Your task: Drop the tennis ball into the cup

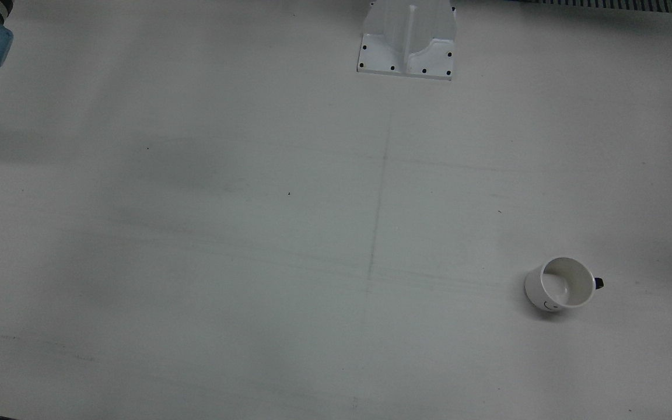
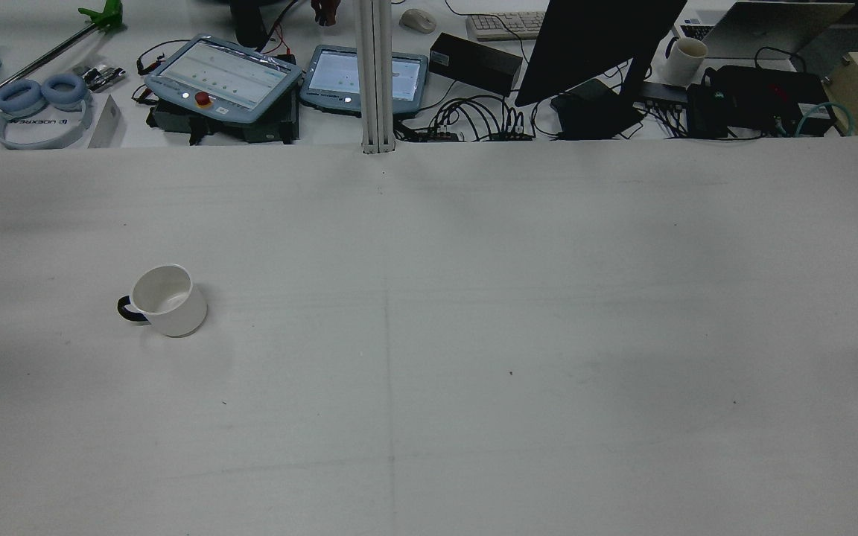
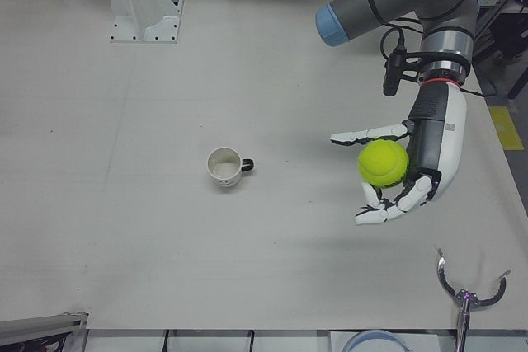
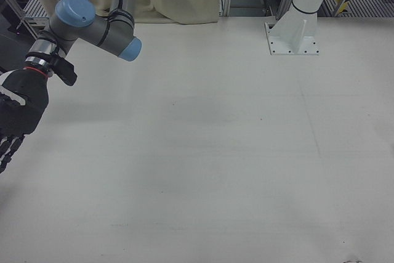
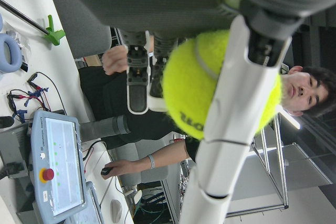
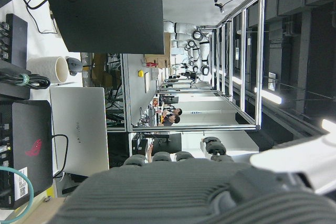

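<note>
A bare white worktop (image 2: 474, 335) stretches open on nearly every side, its only obstacle a white cup (image 2: 169, 300) standing upright toward the left edge in the rear view. The left robot hand (image 3: 412, 166), closed around a tennis ball (image 3: 384, 162), hangs in the air beyond the cup's handle side with clear surface between them. A white arm pedestal (image 1: 409, 41) occupies the robot-side edge.

White table (image 2: 548, 335); cluttered desk (image 2: 474, 112) behind; dark monitor (image 2: 593, 45).
</note>
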Action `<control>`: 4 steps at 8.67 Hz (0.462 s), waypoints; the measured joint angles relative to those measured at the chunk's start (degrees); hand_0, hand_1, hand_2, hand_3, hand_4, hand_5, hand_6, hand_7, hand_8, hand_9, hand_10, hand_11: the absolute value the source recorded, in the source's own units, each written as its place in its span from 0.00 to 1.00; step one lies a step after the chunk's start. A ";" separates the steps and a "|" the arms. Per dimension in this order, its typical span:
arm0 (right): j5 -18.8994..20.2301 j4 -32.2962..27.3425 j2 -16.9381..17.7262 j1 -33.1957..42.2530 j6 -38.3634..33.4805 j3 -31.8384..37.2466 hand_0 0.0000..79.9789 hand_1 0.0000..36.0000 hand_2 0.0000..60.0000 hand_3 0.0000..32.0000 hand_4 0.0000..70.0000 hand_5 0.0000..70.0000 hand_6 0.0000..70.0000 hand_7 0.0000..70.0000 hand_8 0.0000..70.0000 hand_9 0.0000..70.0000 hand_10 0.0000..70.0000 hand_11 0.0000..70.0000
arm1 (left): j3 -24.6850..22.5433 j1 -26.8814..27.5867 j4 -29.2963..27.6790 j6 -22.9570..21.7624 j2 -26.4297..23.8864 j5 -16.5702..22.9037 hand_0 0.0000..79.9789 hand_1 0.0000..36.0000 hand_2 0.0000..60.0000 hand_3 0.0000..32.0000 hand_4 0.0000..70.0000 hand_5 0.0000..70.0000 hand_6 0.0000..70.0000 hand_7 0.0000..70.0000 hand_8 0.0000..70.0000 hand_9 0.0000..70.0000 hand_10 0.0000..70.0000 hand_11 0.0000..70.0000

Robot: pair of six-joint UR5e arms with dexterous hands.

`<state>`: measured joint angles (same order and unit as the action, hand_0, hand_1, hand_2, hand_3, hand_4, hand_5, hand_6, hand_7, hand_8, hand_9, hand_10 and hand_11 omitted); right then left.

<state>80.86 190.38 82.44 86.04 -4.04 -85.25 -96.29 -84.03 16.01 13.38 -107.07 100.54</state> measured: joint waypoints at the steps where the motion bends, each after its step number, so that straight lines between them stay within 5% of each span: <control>1: 0.00 -0.01 0.00 0.00 0.00 0.00 0.00 0.00 0.00 0.00 0.00 0.00 0.00 0.00 0.00 0.00 0.00 0.00 | -0.56 0.09 -0.01 0.03 -0.03 0.09 1.00 0.76 0.00 0.00 0.50 0.25 0.74 1.00 0.64 0.95 0.31 0.48; 2: 0.00 0.01 0.00 0.00 0.00 0.00 0.00 0.00 0.00 0.00 0.00 0.00 0.00 0.00 0.00 0.00 0.00 0.00 | -2.19 1.22 -0.02 0.10 -0.15 0.98 0.98 0.72 0.00 0.00 0.50 0.21 0.57 1.00 0.61 0.94 0.30 0.47; 3: 0.00 0.02 0.00 0.00 0.00 0.00 0.00 0.00 0.00 0.00 0.00 0.00 0.00 0.00 0.00 0.00 0.00 0.00 | -4.12 3.21 -0.05 0.24 -0.14 2.06 0.80 0.65 0.05 0.00 0.49 0.21 0.65 1.00 0.61 0.92 0.29 0.44; 4: 0.00 0.03 0.00 0.00 0.00 0.00 0.00 0.00 0.00 0.00 0.00 0.00 0.00 0.00 0.00 0.00 0.00 0.00 | -5.40 5.79 -0.45 0.42 -0.08 2.96 0.76 0.59 0.10 0.00 0.49 0.23 0.79 1.00 0.62 0.90 0.28 0.43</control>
<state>80.86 190.41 82.44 86.04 -4.04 -85.25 -101.68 -78.24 15.57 13.80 -107.15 103.50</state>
